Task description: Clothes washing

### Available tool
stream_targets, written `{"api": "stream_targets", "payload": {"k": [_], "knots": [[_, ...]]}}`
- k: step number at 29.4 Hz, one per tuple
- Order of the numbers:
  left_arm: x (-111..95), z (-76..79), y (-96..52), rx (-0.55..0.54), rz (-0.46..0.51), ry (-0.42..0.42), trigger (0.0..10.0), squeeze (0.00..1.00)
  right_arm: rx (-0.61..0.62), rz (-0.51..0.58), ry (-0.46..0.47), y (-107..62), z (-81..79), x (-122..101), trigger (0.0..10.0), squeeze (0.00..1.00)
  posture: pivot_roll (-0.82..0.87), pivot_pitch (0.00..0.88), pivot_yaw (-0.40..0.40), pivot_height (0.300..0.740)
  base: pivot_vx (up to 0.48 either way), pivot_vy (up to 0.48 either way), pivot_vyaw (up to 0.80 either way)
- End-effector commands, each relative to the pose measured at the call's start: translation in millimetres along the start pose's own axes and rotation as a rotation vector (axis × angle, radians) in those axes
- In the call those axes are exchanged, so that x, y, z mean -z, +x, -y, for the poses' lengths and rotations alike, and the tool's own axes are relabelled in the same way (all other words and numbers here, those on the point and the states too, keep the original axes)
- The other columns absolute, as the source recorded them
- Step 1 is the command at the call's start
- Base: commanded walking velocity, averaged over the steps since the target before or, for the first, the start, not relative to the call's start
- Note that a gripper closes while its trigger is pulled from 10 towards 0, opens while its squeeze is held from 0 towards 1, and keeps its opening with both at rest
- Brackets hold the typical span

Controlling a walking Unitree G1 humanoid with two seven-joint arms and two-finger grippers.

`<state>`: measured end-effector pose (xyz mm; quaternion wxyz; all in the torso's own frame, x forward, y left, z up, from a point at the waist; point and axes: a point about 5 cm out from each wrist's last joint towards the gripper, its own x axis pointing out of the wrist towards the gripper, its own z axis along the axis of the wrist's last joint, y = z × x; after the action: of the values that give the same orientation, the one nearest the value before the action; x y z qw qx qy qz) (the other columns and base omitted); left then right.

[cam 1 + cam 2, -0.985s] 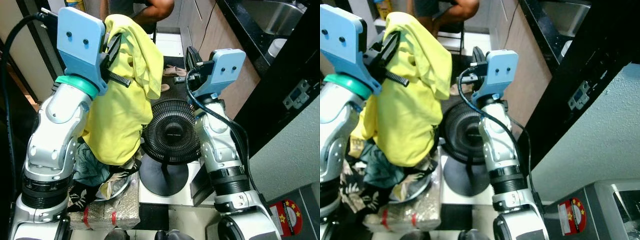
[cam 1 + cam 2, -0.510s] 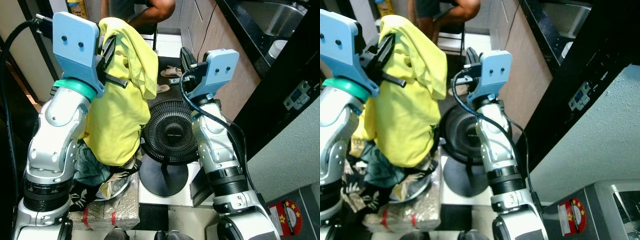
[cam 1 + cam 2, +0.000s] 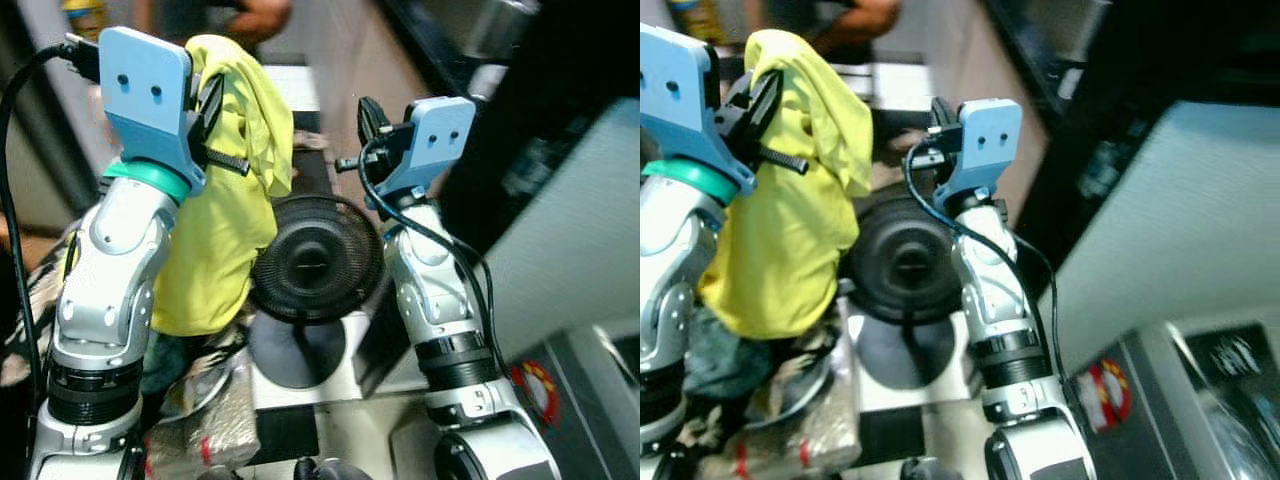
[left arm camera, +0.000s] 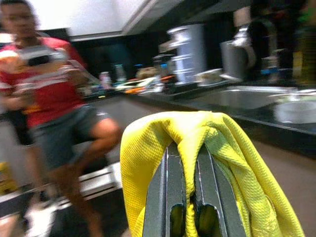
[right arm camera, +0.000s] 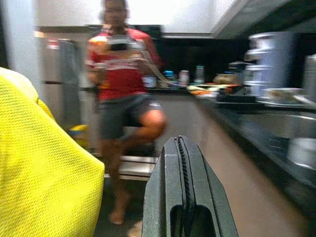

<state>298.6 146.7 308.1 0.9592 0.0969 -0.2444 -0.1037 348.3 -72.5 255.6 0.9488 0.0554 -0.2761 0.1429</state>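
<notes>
A yellow garment (image 3: 215, 230) hangs from my raised left gripper (image 3: 214, 98), draped over the top of its fingers and trailing down in front of the arm. In the left wrist view the left gripper (image 4: 183, 158) is shut on a fold of the yellow cloth (image 4: 148, 143), which wraps both fingers. Beside it at the same height, my right gripper (image 3: 364, 112) is apart from the garment. Its fingers (image 5: 174, 163) are pressed together with nothing between them.
A black floor fan (image 3: 315, 262) on a round base stands between my arms. Dark and patterned clothes (image 3: 185, 365) are piled low on the left. A person (image 5: 123, 98) sits ahead in the kitchen aisle. A dark counter with a sink (image 4: 247, 96) runs along the right.
The whole picture has shifted and blurred, so the camera has turned. The right gripper has edged a little toward the left one. The left gripper still holds the yellow garment aloft.
</notes>
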Motion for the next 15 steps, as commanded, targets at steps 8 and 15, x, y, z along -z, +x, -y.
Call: {"api": "stream_targets", "payload": {"k": [8,15], "knots": [[-0.9,0.3,-2.1,-0.006,0.011,0.009,10.0,0.0,0.001,-0.011,0.009,-0.6,0.4,1.1,10.0,0.0,0.14,0.007,-0.038,0.74,0.0,0.0,-0.8],[-0.5,-0.6,-2.4,-0.007,0.008,0.011,10.0,0.0,0.001,-0.012,0.013,-0.3,-0.4,1.2,10.0,0.0,0.15,0.009,-0.038,0.74,0.0,0.0,-0.8]]}}
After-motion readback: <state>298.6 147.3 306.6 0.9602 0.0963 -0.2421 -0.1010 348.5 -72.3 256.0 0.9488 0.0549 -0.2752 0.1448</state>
